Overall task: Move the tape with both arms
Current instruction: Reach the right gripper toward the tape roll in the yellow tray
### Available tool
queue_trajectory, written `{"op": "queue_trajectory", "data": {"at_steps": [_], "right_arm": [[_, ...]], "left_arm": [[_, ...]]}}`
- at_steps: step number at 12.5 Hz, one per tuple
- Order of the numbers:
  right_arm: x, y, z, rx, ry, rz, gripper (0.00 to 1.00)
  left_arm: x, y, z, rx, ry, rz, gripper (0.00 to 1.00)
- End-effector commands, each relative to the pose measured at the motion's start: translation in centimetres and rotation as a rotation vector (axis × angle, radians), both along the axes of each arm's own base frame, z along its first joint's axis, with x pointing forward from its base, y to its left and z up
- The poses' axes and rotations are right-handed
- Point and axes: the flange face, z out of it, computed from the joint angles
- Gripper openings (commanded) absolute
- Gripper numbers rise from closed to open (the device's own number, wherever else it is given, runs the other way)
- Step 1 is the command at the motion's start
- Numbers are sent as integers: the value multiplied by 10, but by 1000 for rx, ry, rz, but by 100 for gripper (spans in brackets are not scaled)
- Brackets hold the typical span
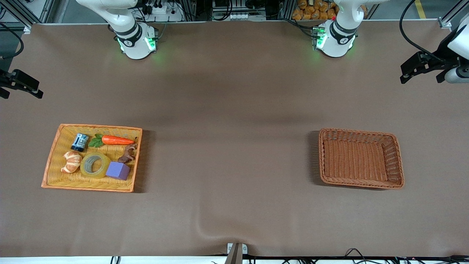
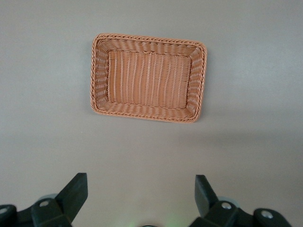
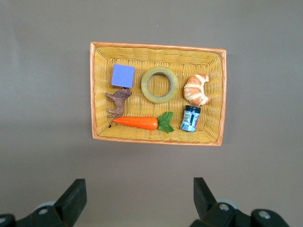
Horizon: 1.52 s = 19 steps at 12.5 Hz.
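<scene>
The tape (image 1: 95,165) (image 3: 160,84), a yellow translucent ring with a grey core, lies flat in the yellow wicker tray (image 1: 88,189) (image 3: 156,46) toward the right arm's end of the table. High above the table, my right gripper (image 3: 138,189) hangs open and holds nothing, with the tray below it. My left gripper (image 2: 140,189) is also open and bare, high above the brown wicker basket (image 1: 361,184) (image 2: 149,38). In the front view the arms' bases and grippers show, the right arm (image 1: 133,36) and the left arm (image 1: 335,36).
Around the tape in the tray lie a purple block (image 1: 118,170), a croissant (image 1: 71,161), a carrot (image 1: 116,140), a blue can (image 1: 80,142) and a brown animal figure (image 1: 127,154). The brown basket holds nothing. My black grippers hang at both ends of the table.
</scene>
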Motion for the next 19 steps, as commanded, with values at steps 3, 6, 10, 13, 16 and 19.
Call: {"op": "queue_trajectory", "data": {"at_steps": [3,6,10,13,16,19], "right_arm": [[-1,3,1,19,-1,-12,100],[3,4,-6,19,12,-6,100],[20,11,-33,22,51,12,100],[51,9,-81,28,77,9,100],[92,2,-145,23,91,3,100],[125,-4,-216,17,120,4,100]], "left_arm": [[2,0,7,4,-12,-9,100],[5,1,2,3,-1,-10,100],[9,-4,-8,1,17,-20,100],[10,-3,-12,-6,25,-17,100],[11,-4,-13,-6,27,-19,100],[11,-5,-13,-7,27,-22,100]]}}
